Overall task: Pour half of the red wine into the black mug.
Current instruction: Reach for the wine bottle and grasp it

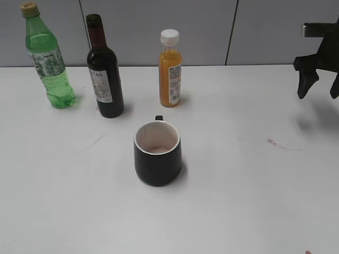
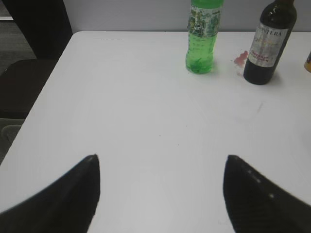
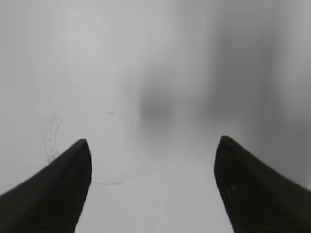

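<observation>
White tabletop (image 1: 254,211), grey wall behind. Wine bottle (image 1: 104,74) stands upright in the back row, between the green plastic bottle (image 1: 48,58) and the orange juice bottle (image 1: 170,69); black mug (image 1: 157,153) in front, apart. Right gripper (image 1: 319,87) hovers far right, jaws spread wide, empty. Left gripper (image 2: 160,167) likewise wide open, empty. Next, I'd say: grab the bottle low on its body, squarely, before tipping.

Both the left claw (image 2: 162,194) and the right claw (image 1: 319,84) have matte black, tapering, pointed fingers.
</observation>
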Robot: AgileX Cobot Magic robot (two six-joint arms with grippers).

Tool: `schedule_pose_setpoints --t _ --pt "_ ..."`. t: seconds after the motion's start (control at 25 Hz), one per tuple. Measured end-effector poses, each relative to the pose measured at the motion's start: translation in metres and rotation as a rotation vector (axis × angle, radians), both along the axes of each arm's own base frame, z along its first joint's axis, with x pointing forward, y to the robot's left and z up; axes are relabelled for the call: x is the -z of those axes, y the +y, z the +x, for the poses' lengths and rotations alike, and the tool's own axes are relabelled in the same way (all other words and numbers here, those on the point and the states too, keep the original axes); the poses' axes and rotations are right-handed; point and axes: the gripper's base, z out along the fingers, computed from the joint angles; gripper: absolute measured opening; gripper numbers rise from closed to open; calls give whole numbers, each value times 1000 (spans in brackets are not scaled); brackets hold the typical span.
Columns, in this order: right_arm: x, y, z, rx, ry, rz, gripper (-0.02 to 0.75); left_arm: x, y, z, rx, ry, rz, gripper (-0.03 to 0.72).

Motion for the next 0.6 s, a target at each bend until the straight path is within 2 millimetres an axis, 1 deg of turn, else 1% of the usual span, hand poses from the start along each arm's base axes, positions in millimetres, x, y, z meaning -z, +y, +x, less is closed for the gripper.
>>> schedule_pose_setpoints --t 0.12,0.2,0.28,0.36,0.48,0.6 --pt "-10 5 -3 7 -9 46 595 0 0 0 0 0 0 589" --pt "-26 8 -6 16 -44 88 595 0 0 0 0 0 0 589" --pt "-46 11 -14 22 -80 122 595 0 0 0 0 0 0 589" --pt "-66 14 -27 14 -113 141 595 0 0 0 0 0 0 589" --pt "-92 14 -55 -4 -149 142 594 0 0 0 0 0 0 589" --pt "-102 14 -90 -10 -137 138 592 0 0 0 0 0 0 589"
